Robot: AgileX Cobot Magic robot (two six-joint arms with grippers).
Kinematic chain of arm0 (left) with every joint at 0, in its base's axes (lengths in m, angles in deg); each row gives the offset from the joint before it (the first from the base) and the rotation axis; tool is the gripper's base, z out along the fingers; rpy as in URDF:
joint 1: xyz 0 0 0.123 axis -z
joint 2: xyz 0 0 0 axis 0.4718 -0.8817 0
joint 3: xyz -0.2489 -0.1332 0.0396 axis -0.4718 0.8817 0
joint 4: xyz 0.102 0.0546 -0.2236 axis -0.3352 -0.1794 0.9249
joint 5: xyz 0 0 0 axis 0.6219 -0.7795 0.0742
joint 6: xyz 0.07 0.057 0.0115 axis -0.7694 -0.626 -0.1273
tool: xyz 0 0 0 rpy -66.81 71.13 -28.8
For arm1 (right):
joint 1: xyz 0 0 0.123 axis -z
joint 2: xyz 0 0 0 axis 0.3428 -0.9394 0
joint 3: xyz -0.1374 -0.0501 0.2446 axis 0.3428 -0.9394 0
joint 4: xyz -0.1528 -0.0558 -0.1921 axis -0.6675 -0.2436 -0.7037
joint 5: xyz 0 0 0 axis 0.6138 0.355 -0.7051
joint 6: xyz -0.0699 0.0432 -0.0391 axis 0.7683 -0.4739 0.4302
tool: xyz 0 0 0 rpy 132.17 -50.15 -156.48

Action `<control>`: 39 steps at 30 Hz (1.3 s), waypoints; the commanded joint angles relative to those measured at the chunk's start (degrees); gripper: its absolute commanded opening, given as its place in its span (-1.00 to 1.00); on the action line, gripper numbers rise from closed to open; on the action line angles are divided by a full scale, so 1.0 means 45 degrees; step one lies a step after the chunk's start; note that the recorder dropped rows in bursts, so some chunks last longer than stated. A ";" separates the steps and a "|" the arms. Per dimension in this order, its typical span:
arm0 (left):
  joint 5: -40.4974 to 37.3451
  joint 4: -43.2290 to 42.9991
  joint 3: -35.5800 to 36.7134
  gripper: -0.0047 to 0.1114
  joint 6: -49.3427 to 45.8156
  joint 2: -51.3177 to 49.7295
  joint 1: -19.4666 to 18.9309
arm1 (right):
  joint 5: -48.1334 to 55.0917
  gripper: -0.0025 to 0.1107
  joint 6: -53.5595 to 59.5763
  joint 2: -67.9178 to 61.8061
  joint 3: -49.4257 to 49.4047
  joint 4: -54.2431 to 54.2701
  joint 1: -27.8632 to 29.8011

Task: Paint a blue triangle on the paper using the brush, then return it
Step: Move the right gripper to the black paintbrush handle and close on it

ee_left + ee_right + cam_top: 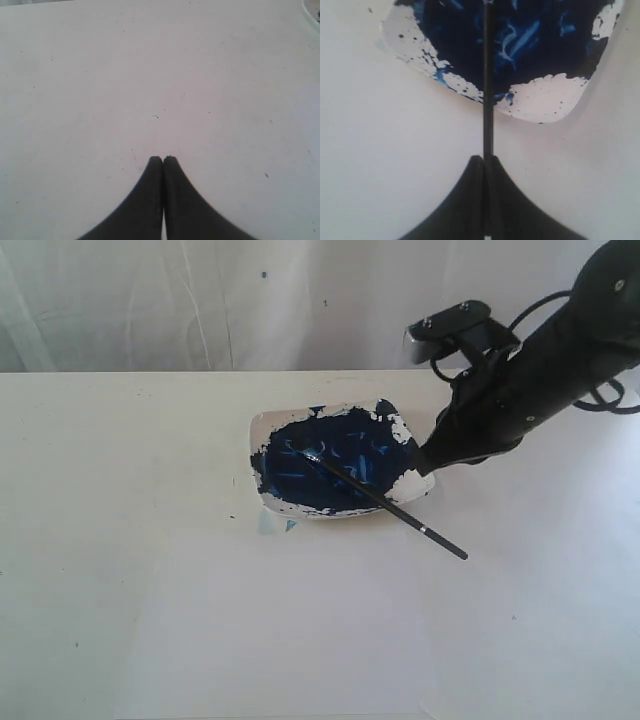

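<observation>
Reading right gripper [484,158] jaws together, empty, aligned over the brush [390,507]; handle overhangs the dish [415,483] rim so you can grab it; left gripper [163,159] jaws together too.

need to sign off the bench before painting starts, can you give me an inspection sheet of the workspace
surface: white table, few specks
job's things: brush lies with bristles in dish of blue paint, handle over rim; paper faint, bare; blue triangle not painted
clutter: blue smear beside dish
grippers: left gripper shut, empty; right gripper shut, in line with brush handle
cables: black cable on right arm
surroundings: white backdrop
</observation>
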 commanded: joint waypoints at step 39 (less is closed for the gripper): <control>0.0020 0.0123 0.0058 -0.92 0.0112 0.0049 0.0050 | -0.1195 -0.37 -0.0716 -0.3699 0.0120 -0.1944 -0.0524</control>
